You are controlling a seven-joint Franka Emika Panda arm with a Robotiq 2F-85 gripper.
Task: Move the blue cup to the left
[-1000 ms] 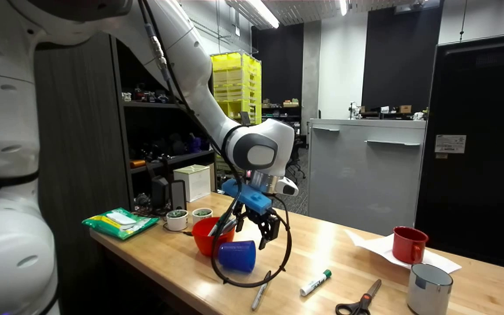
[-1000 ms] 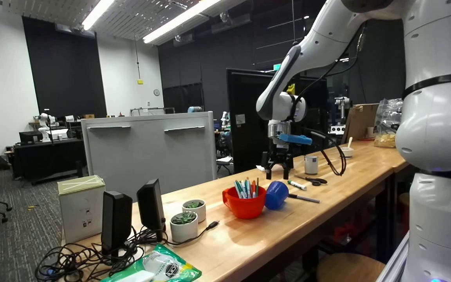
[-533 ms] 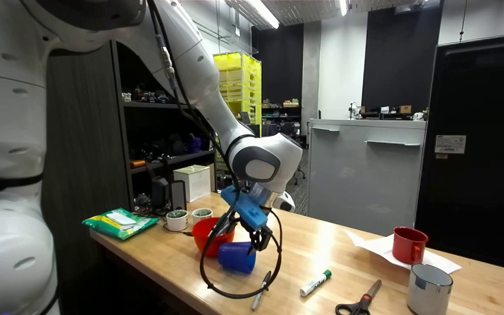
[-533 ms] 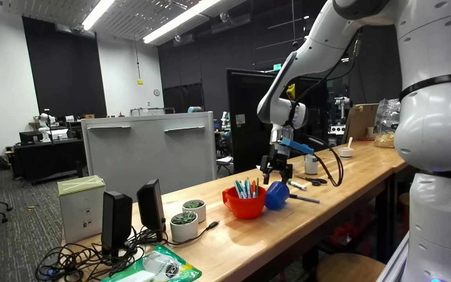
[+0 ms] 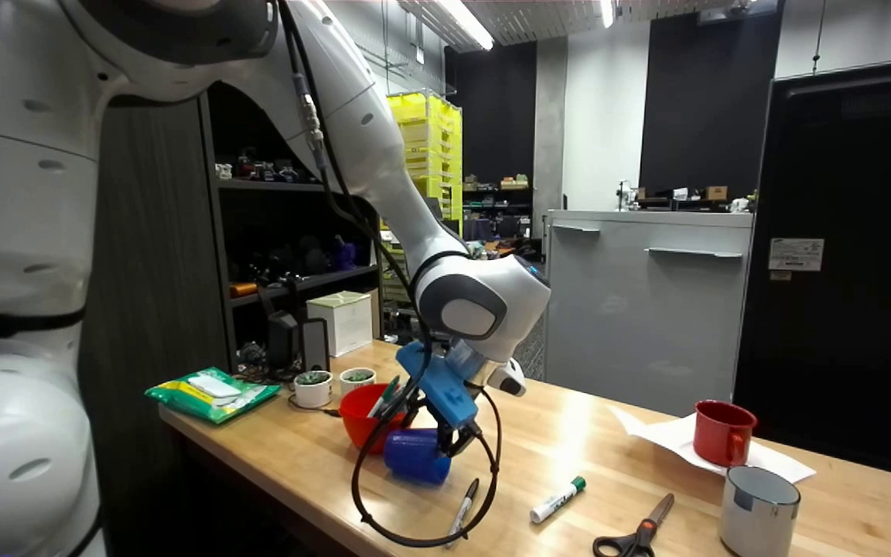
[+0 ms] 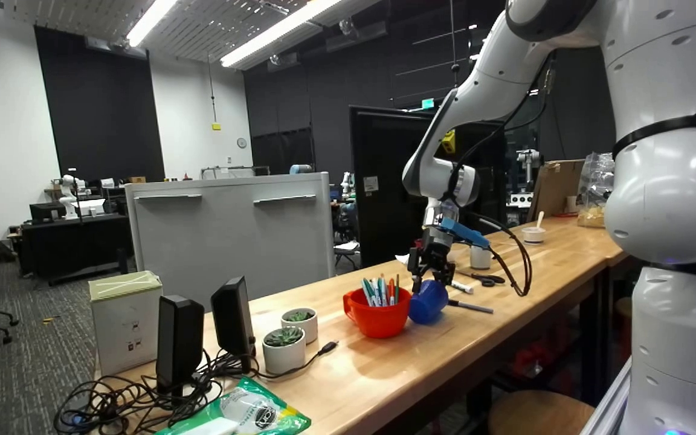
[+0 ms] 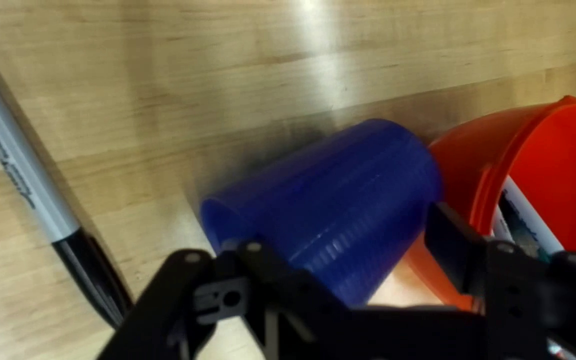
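Observation:
The blue cup [image 5: 414, 458] lies on its side on the wooden table, against the red-orange pen bowl. It also shows in an exterior view [image 6: 426, 302] and in the wrist view [image 7: 333, 200]. My gripper [image 6: 431, 280] is low over the cup, tilted, with its fingers apart. In the wrist view the gripper [image 7: 340, 235] has one finger near the cup's open end and the other between the cup's base and the bowl. The cup lies between and beneath the fingers; I cannot tell whether they touch it. The left fingertip is partly hidden there.
The red-orange bowl [image 6: 381, 317] with pens stands beside the cup. A grey marker [image 7: 33, 165] lies near the cup's open end. A green-capped marker [image 5: 558, 500], scissors [image 5: 639, 534], red cup [image 5: 724, 433] and whitish-grey cup [image 5: 759, 514] lie farther along. Potted plants [image 6: 284, 350] stand past the bowl.
My gripper has come down and tilted, moving from above the cup to right at it. The fingers are still apart. The cup has hardly moved.

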